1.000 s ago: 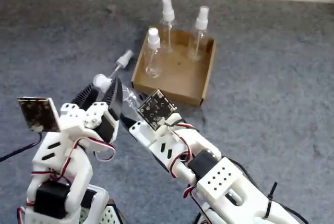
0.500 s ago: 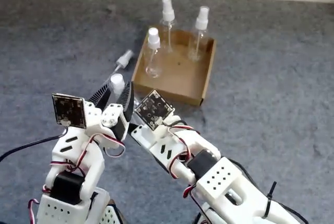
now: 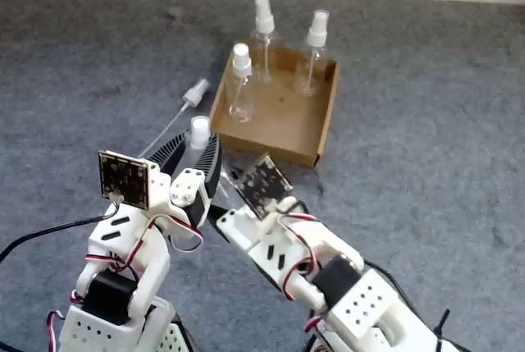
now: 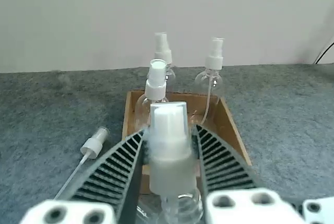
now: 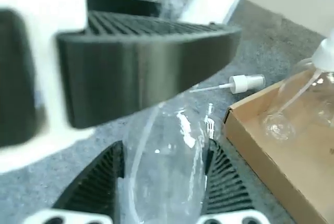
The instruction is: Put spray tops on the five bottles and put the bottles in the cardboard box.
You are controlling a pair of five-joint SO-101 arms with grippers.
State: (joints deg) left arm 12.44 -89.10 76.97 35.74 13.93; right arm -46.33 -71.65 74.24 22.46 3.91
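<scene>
My left gripper (image 4: 168, 130) is shut on a white spray top (image 4: 168, 148), held upright over the neck of a clear bottle (image 4: 171, 208). In the high view that spray top (image 3: 199, 130) stands between the dark fingers, just in front of the cardboard box (image 3: 320, 126). My right gripper (image 5: 164, 156) is shut on the clear bottle (image 5: 164, 151), directly below the left gripper's finger (image 5: 146, 72). Three bottles with spray tops stand in the box: one at the front left (image 3: 240, 81) and two at the back (image 3: 264, 36) (image 3: 314, 48).
A loose spray top (image 3: 195, 93) with its long dip tube lies on the grey carpet left of the box. The carpet to the right of the box and at the far left is open. Both arms crowd the near middle.
My left gripper has carried the spray top to the right, from beside the right arm to over the bottle. The right arm has shifted slightly right and toward the front.
</scene>
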